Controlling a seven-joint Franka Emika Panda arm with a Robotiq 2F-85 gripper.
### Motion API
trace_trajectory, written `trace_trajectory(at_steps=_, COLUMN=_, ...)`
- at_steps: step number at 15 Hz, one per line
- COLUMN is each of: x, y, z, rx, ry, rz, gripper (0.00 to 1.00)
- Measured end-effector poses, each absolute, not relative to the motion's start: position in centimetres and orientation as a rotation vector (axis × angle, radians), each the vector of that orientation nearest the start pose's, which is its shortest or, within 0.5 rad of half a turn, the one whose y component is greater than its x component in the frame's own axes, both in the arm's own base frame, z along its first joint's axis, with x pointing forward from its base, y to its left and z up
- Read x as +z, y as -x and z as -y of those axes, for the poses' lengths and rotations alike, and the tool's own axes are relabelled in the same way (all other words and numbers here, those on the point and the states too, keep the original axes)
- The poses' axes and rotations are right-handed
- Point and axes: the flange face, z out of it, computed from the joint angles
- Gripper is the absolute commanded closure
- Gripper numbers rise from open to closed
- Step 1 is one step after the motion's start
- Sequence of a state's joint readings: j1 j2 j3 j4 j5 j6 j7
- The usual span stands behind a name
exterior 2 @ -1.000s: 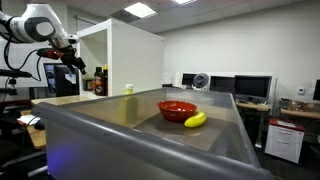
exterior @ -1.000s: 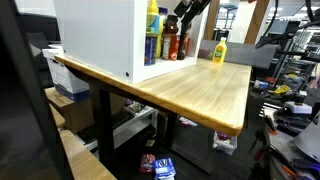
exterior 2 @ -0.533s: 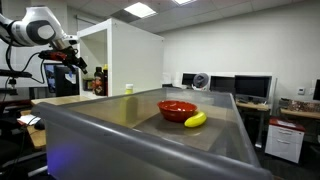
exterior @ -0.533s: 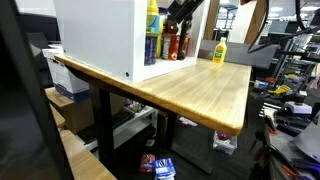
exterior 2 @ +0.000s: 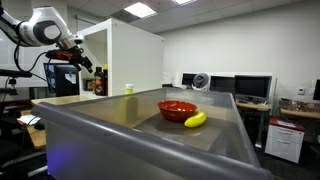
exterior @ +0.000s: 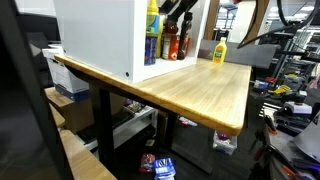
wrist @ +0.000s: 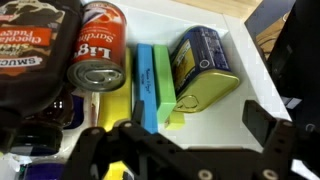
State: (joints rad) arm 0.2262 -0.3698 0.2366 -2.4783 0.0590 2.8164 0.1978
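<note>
At the wrist: blue tin (wrist: pixel 205 65)

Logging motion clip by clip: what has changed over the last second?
The gripper moved sideways toward the white cabinet, staying open above the bottles inside it. It took hold of nothing. The yellow bottle, bowl and banana stayed put.
</note>
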Motion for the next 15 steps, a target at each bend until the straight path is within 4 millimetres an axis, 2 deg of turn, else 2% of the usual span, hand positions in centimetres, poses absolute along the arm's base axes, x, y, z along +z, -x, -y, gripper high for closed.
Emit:
trace_trajectory(at_steps=11, x=50.0, y=-44.3, z=-22.1, rx=-0.991, ry=2.776, rz=0.319, gripper=0.0)
trace_trajectory(at_steps=15, x=49.7, y=-45.1, z=-21.6, rx=-1.027, ry=2.808, rz=0.323, gripper=0.0)
